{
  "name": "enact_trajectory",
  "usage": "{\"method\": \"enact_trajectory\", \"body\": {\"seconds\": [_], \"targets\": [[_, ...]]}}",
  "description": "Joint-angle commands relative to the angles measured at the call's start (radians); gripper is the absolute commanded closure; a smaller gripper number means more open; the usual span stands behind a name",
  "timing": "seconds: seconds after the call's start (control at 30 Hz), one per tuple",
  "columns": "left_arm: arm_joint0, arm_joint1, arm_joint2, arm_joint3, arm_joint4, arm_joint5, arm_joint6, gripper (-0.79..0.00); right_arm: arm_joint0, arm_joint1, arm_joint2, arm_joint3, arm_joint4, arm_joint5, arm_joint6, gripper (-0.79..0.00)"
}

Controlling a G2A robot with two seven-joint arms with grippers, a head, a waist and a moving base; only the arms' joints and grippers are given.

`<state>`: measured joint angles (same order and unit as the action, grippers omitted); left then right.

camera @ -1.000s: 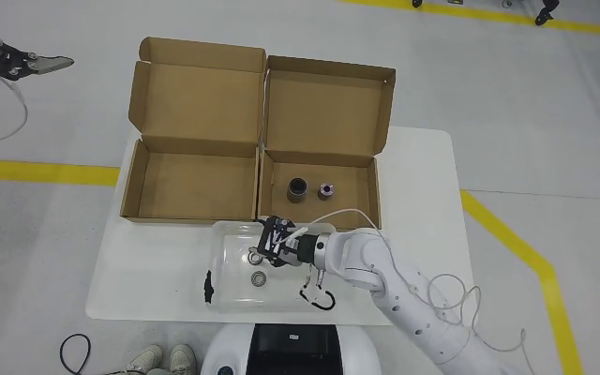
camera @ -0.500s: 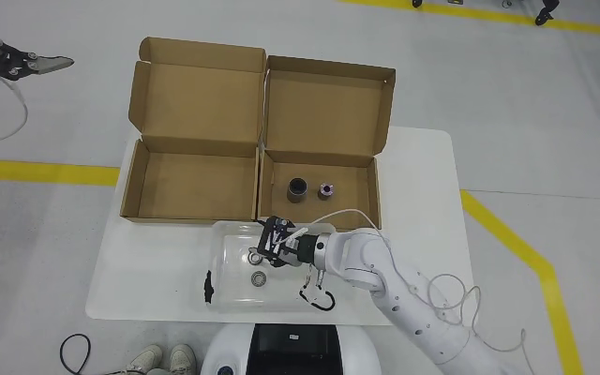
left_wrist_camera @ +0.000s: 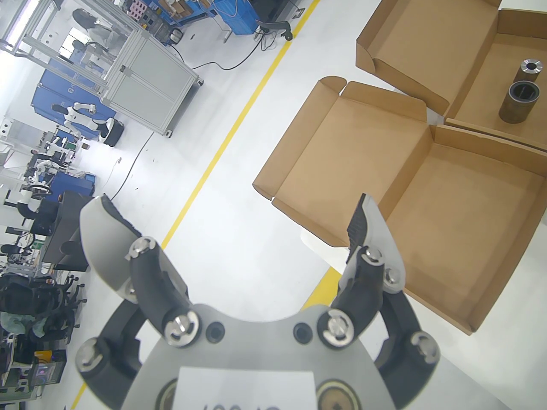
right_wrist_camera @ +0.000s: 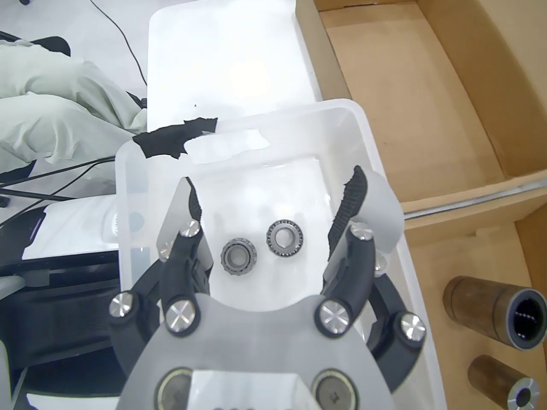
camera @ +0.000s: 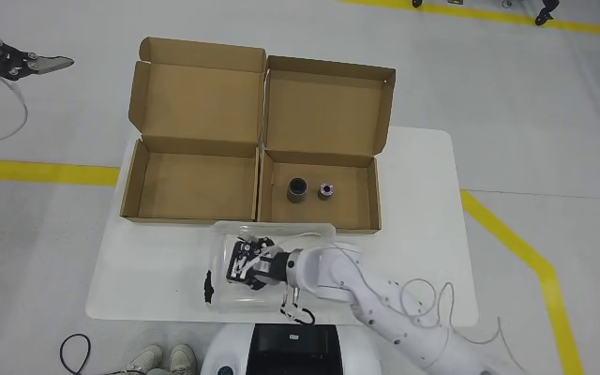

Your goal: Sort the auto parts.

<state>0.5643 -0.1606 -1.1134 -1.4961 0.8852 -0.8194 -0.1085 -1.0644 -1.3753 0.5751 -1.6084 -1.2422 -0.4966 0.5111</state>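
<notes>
Bearings (right_wrist_camera: 239, 256) flat in bin (right_wrist_camera: 359, 117), bores up, right end effector (right_wrist_camera: 273, 191) above

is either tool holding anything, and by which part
Nothing is held. The right tool is open above the two bearings in the bin; the left tool is open and empty.

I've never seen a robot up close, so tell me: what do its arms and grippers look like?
The right arm is smooth, white and rounded, with a thin white cable looping along it. The right gripper and left gripper each have a grey metal plate with silver screws, black links and two fingers with ribbed black pads and pale backs.
</notes>
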Motion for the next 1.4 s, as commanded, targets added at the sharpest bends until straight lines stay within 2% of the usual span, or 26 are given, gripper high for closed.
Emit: {"method": "enact_trajectory", "body": {"seconds": [0.0, 0.17, 0.2, 0.33, 0.5, 0.6, 0.67, 0.97, 1.13, 1.3, 1.37], "targets": [[0.000, 0.000, 0.000, 0.000, 0.000, 0.000, 0.000, -0.785, 0.014, -0.012, -0.022, 0.028, 0.005, 0.014, 0.016, -0.585], [0.000, 0.000, 0.000, 0.000, 0.000, 0.000, 0.000, -0.785, 0.030, -0.036, -0.057, 0.070, 0.008, 0.065, 0.008, -0.560], [0.000, 0.000, 0.000, 0.000, 0.000, 0.000, 0.000, -0.785, 0.033, -0.042, -0.065, 0.076, 0.006, 0.081, 0.008, -0.536], [0.000, 0.000, 0.000, 0.000, 0.000, 0.000, 0.000, -0.785, 0.035, -0.061, -0.087, 0.087, 0.005, 0.145, 0.042, -0.533], [0.000, 0.000, 0.000, 0.000, 0.000, 0.000, 0.000, -0.785, 0.025, -0.073, -0.107, 0.088, -0.012, 0.178, 0.076, -0.529], [0.000, 0.000, 0.000, 0.000, 0.000, 0.000, 0.000, -0.785, 0.020, -0.073, -0.097, 0.062, -0.022, 0.170, 0.015, -0.542], [0.000, 0.000, 0.000, 0.000, 0.000, 0.000, 0.000, -0.785, 0.007, -0.065, -0.077, 0.059, -0.046, 0.174, -0.014, -0.517], [0.000, 0.000, 0.000, 0.000, 0.000, 0.000, 0.000, -0.785, -0.041, -0.022, 0.032, -0.033, -0.079, 0.094, -0.042, -0.539], [0.000, 0.000, 0.000, 0.000, 0.000, 0.000, 0.000, -0.785, -0.082, 0.016, 0.140, -0.097, -0.077, -0.025, -0.139, -0.551], [0.000, 0.000, 0.000, 0.000, 0.000, 0.000, 0.000, -0.785, -0.154, 0.060, 0.278, -0.163, -0.118, -0.119, -0.258, -0.606], [0.000, 0.000, 0.000, 0.000, 0.000, 0.000, 0.000, -0.785, -0.193, 0.076, 0.333, -0.192, -0.138, -0.137, -0.309, -0.659]]}}
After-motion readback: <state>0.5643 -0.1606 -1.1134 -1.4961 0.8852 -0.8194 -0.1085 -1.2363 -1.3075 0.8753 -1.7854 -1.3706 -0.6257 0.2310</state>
